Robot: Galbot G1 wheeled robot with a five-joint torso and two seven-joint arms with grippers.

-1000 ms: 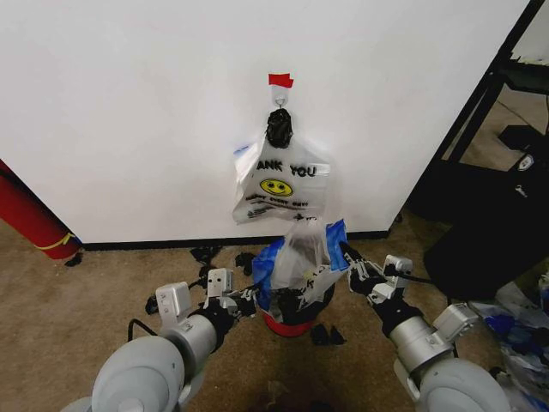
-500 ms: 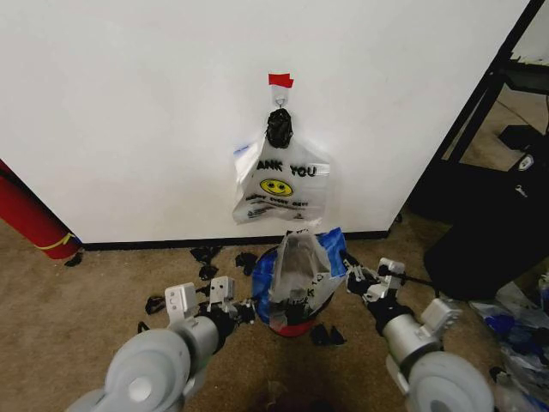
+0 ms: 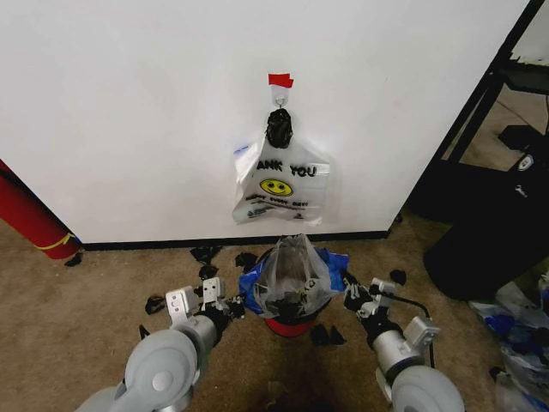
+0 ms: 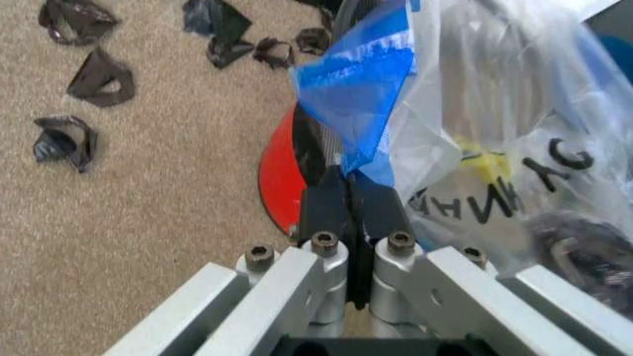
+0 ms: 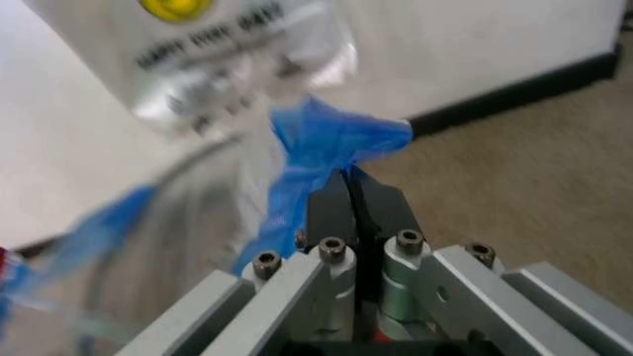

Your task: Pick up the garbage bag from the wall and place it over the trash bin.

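The garbage bag (image 3: 292, 273), see-through with blue patches, is spread open over the small black trash bin (image 3: 288, 326) with a red base, standing in front of the white wall (image 3: 129, 112). Low at the bin's left side, my left gripper (image 3: 233, 307) is shut on the bag's blue edge (image 4: 358, 81). On the bin's right side, my right gripper (image 3: 351, 297) is shut on the other blue edge (image 5: 331, 144). In the wrist views both pairs of fingers (image 4: 327, 208) (image 5: 331, 208) pinch the blue plastic.
A white "THANK YOU" bag (image 3: 280, 184) hangs from a hook under red tape (image 3: 280, 80). Black scraps (image 3: 206, 254) litter the carpet around the bin. A red roll (image 3: 30, 215) leans at the left. A black rack (image 3: 493, 94) and a dark bag (image 3: 489, 232) stand at the right.
Both grippers have moved down and closer to me, pulling the bag's blue edges lower around the bin. The bag's mouth is wider and sits lower.
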